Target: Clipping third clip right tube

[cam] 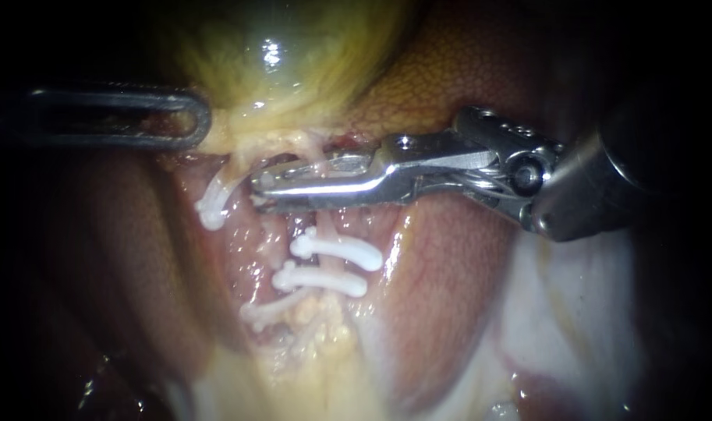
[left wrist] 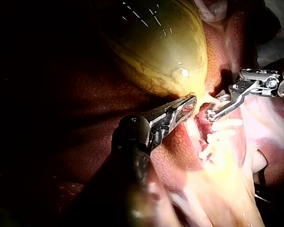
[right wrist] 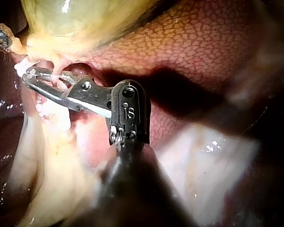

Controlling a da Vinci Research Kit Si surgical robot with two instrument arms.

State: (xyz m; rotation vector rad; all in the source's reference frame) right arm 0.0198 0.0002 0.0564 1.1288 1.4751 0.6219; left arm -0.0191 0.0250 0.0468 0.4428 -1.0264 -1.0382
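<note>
- Endoscope view is showing the right instrument [cam: 260,187] reaching in from the right. Its jaws are lying crosswise over the right tube [cam: 313,228], which is running from near to far.
- Those jaws are standing slightly apart, with the tube passing between them.
- Two clips [cam: 336,251] are sitting on the tube just near of the jaws.
- Left instrument [cam: 200,121], farther from the tube, is gripping the gallbladder [cam: 278,54] edge with closed jaws.
- Right wrist view is showing the jaw gap more plainly, while the left wrist view is showing the left instrument's grip.
</note>
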